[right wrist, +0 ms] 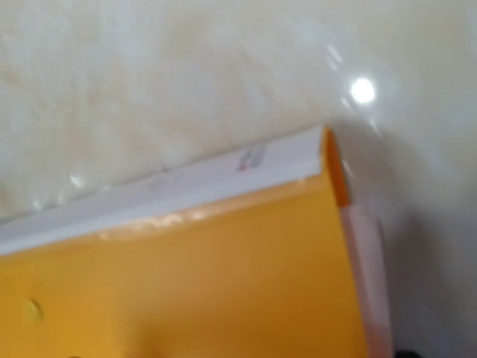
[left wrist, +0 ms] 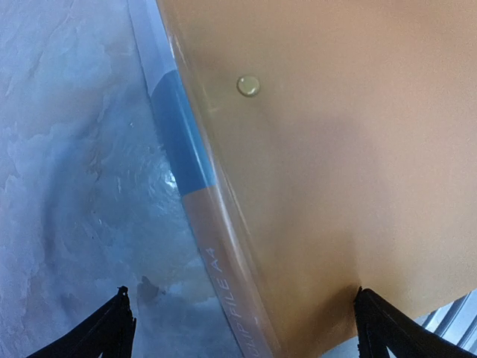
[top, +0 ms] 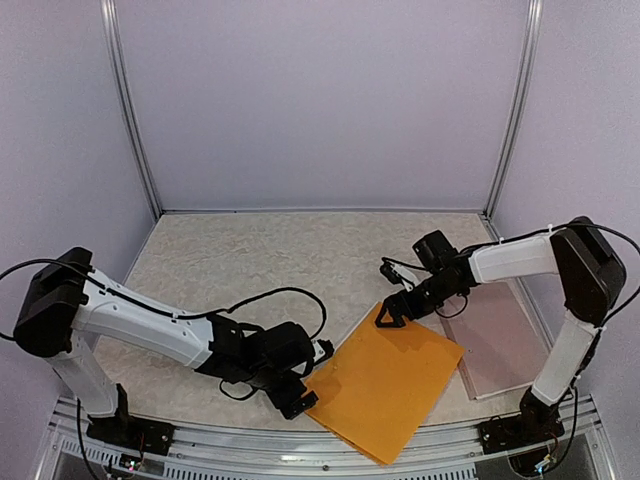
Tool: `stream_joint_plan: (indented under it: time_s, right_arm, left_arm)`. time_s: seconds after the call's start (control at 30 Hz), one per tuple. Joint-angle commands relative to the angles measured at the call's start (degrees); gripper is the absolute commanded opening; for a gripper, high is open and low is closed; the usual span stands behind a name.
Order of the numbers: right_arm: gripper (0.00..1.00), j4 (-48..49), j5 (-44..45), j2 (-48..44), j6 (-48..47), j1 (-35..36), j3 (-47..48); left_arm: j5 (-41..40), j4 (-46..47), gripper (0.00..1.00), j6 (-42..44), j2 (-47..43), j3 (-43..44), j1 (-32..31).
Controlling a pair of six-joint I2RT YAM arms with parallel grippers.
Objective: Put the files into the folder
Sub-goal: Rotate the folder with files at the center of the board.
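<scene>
From above, the folder (top: 385,385) lies shut on the worktop (top: 250,260), slewed, one corner reaching its near edge. The left gripper (top: 300,398) sits at its left corner and the right gripper (top: 392,312) at its far corner, both spread wide and holding nothing. A pink board (top: 505,340) lies by the right edge; no sheets show.

Left wrist: the fingers (left wrist: 115,332) straddle the folder's spine edge, clear of it.

Right wrist: only the white strip (right wrist: 186,190) and the corner show.

The risk is that a closing jaw pinches both covers together, or nudges the slick folder off the near edge.
</scene>
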Motion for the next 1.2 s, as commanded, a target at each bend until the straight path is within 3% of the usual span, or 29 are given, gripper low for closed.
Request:
stream_joint_plan:
  time_s: [0.0,0.17,0.5,0.7,0.93,1.17]
  right_arm:
    - [0.87,0.35,-4.66,6.48,-0.12,2.84,5.18]
    - [0.84,-2.40,-6.03,14.26,-1.33,4.86,15.78]
    - [0.81,-14.71,-7.11,32.50,-6.45,7.64,46.26]
    - [0.90,-17.77,7.15,31.13,-6.89,7.36,54.90]
    - [0.94,-19.39,24.51,20.27,-6.33,5.58,49.63]
    - [0.95,-14.02,28.02,1.88,0.67,4.65,26.08]
  left_arm:
    - [-5.23,-0.35,0.99,-2.75,3.29,0.95,0.17]
    - [-7.46,-1.97,0.99,-9.15,4.31,0.63,1.24]
    - [-9.11,-6.29,0.99,-20.75,9.67,5.68,3.39]
    - [-8.43,-6.49,0.99,-23.16,14.83,10.42,7.24]
    - [-5.28,-4.21,0.99,-23.29,16.66,13.35,12.16]
    - [-2.65,0.30,0.99,-19.38,11.77,12.44,12.55]
